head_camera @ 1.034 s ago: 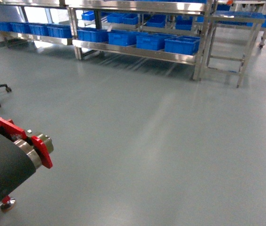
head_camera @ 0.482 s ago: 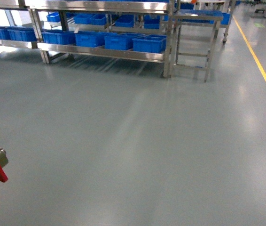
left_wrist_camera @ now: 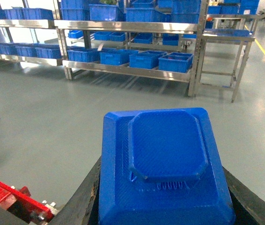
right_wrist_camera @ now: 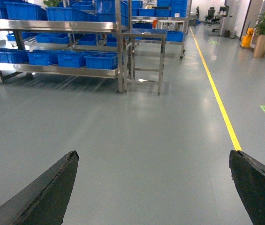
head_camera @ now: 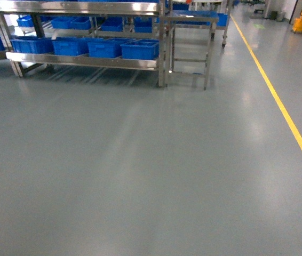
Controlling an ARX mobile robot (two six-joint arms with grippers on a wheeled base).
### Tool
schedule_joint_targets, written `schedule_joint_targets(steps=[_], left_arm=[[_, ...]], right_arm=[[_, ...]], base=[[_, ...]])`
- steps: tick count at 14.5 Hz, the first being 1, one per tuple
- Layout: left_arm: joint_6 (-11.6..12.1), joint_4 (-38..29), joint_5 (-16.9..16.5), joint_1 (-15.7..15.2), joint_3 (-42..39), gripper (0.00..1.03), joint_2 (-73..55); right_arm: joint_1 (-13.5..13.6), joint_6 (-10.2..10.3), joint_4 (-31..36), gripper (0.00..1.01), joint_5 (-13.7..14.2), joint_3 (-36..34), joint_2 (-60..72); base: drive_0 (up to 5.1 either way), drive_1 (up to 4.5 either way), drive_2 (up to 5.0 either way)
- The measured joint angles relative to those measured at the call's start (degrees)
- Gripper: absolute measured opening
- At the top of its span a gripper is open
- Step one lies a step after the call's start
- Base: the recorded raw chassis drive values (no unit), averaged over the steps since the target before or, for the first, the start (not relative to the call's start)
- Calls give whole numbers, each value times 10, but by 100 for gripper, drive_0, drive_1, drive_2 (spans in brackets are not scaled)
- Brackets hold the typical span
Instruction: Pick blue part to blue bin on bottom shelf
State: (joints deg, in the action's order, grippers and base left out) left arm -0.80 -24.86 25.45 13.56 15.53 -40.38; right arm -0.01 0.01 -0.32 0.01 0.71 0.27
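Observation:
The blue part [left_wrist_camera: 163, 159], a chunky block with a raised octagonal top, fills the lower left wrist view. My left gripper [left_wrist_camera: 163, 192] is shut on it, a black finger pressed to each side. Far ahead across the grey floor, a row of blue bins [head_camera: 140, 49] [left_wrist_camera: 175, 62] [right_wrist_camera: 100, 61] stands on the bottom shelf [head_camera: 87, 61] [left_wrist_camera: 128, 70] of a steel rack. My right gripper [right_wrist_camera: 153, 157] is open, with only bare floor between its fingers. Neither gripper shows in the head view.
A small steel-framed table [head_camera: 188, 48] stands at the rack's right end. A yellow floor line [head_camera: 284, 112] runs along the right. A red machine frame [left_wrist_camera: 11, 199] sits low left of my left gripper. More bins fill the upper shelves.
The head view has swung to the right: the rack has slid left in the view, the red-and-black roller at lower left has left it, and the yellow line has come in.

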Motion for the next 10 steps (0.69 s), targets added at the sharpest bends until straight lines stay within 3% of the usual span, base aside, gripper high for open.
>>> schedule_joint_targets(steps=[10], left_arm=[[0,0,-3,1,0,43,0]], right_arm=[[0,0,0,98,0,0,0]], base=[[-141,-141,-141]])
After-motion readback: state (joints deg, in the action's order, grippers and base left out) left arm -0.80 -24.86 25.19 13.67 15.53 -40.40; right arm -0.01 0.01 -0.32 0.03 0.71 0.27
